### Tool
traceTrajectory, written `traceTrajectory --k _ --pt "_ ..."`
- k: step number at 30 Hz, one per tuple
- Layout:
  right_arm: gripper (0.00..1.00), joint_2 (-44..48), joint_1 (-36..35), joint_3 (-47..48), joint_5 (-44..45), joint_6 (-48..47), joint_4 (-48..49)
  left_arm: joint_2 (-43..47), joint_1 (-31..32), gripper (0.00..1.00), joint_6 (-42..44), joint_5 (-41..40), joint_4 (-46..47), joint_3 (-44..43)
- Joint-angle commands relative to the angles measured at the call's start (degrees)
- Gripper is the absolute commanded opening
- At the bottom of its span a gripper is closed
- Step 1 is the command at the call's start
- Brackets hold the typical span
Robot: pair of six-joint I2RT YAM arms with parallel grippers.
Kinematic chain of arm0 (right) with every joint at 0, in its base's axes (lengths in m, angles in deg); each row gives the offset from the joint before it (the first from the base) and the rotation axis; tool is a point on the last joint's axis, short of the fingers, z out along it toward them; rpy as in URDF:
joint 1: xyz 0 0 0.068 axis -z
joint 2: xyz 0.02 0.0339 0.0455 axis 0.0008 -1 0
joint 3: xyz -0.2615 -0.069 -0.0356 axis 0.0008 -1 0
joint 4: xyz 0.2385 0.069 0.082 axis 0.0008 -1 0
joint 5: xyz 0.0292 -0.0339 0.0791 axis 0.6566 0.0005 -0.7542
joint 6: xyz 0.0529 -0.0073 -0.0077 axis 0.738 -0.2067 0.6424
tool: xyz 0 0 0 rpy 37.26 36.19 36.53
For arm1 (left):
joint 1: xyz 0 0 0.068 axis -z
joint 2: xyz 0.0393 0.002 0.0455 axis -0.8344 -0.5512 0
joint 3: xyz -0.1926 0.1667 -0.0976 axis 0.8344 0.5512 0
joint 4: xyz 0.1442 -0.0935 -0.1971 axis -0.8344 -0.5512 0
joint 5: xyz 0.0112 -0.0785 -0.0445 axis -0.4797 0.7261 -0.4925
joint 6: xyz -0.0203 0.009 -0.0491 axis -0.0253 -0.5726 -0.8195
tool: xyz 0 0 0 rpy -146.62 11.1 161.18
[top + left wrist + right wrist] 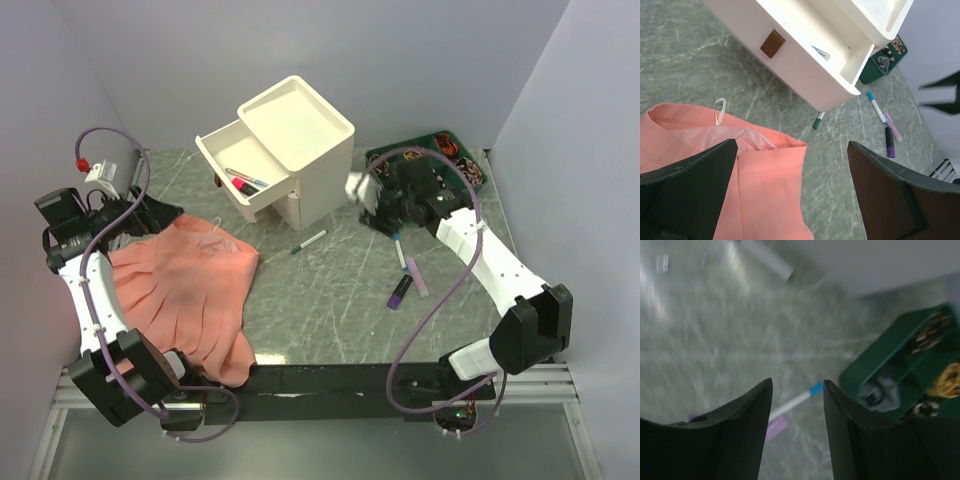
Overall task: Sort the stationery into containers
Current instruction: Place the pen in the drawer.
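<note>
We see the left arm (80,278) and right arm (495,262) built of white links and black joint housings, trailing lilac cables (146,172); the pincer fingers (690,190) are black wedges.

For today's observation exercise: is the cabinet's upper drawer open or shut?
Open. The upper drawer juts out of the cream-white plastic cube cabinet, pens lying visible inside.

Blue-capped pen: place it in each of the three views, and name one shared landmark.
Top external: the blue-capped pen lies right of centre, above the purple highlighter.
Left wrist: the pen is at upper right, past the open drawer.
Right wrist: the pen is at centre, blurred, under the right gripper.
Shared landmark: the green tray, beyond the pen in every view.
</note>
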Motion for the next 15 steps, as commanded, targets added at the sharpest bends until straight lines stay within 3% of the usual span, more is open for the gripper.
traceTrajectory --k 1,2,7,15 --pt "0.54 4.03 2.69 -11.06 -1.79 -32.18 -21.87 0.60 0.16 0.99 1.40 1.40 0.56 0.81" --pt "0.54 5.69 2.78 -15.52 -1.27 -38.13 -21.63 0.60 0.25 1.00 1.05 1.23 0.82 1.08" --pt "0.54 8.96 1.47 -26.28 1.63 -50.56 -14.17 1.39 0.16 0.99 0.17 -0.27 1.35 1.52" --pt "0.54 3.34 0.58 -28.31 4.44 -53.66 -12.40 1.75 0.16 0.99 3.24 -1.23 -4.27 -0.15"
